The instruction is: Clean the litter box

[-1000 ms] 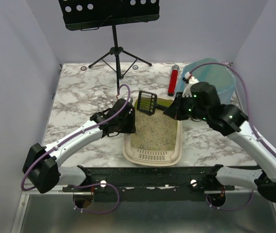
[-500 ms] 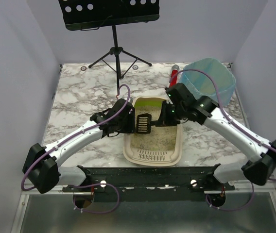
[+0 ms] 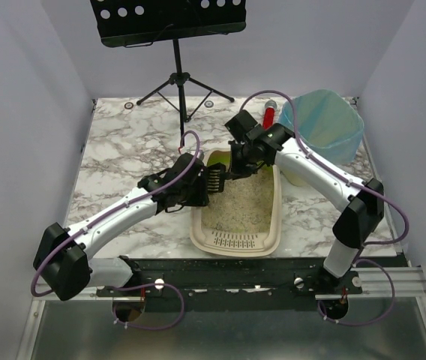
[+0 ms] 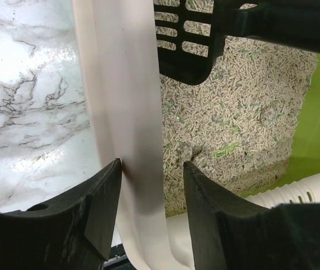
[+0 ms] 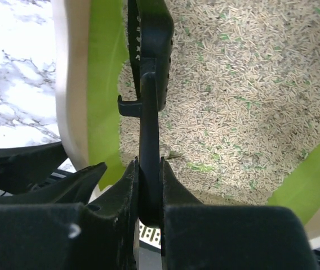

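The right gripper (image 5: pixel 147 163) clamps the scoop (image 5: pixel 150 84) edge-down to dig litter (image 5: pixel 233 84); the left gripper (image 4: pixel 152 164) straddles the box (image 4: pixel 132 112) wall, apparently steadying it, though its grip is unclear.

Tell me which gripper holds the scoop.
The right gripper: it clamps the black scoop by its handle, over the litter. The left gripper only straddles the litter box wall.
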### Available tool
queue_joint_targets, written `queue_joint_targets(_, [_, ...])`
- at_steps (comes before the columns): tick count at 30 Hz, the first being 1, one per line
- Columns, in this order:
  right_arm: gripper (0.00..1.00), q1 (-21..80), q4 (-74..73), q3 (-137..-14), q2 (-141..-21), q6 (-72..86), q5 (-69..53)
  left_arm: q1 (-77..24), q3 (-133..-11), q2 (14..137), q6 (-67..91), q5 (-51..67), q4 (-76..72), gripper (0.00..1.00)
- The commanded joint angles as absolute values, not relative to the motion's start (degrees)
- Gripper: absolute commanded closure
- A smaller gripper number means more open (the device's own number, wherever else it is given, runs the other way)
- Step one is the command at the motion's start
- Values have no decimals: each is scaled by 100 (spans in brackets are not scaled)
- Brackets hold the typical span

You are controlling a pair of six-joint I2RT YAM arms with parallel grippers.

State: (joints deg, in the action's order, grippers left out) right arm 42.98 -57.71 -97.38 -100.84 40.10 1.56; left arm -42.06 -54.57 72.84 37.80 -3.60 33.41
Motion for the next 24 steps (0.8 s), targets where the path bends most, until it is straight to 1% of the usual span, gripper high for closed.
queue_joint_targets(1, [99, 4131, -6661, -9431, -9985, 4253, 1158, -4219, -5396, 7102, 3850, -448, 3243, 44])
queue_joint_targets(5, [99, 4096, -7066, -9299, -9414, 4491, 1783, -4219, -5379, 7084, 3850, -422, 3226, 44])
queue_joint_targets(9, [99, 4087, -7181, -9211, -8651, 4482, 1890, -4219, -5379, 7084, 3850, -387, 3208, 44])
queue_joint_targets(13, [99, 4096, -7224, -9088, -8394, 4474, 2152, -4219, -5414, 7084, 3841, -448, 3252, 44])
queue_joint_targets(15, [99, 4096, -7190, -9114, -8472, 4447, 2084, -4219, -5423, 7093, 3832, -457, 3261, 44])
queue_joint_targets(18, [99, 4096, -6962, -9193, -8771, 4193, 1601, -4219, -5423, 7093, 3832, -457, 3269, 44])
queue_joint_targets(20, [99, 4104, -7109, -9533, -9208, 4341, 1888, -4219, -5405, 7093, 3823, -466, 3252, 44])
queue_joint_targets(24, [99, 4166, -7935, -10360, -10027, 4456, 2241, -4219, -5414, 7137, 3832, -598, 3313, 44])
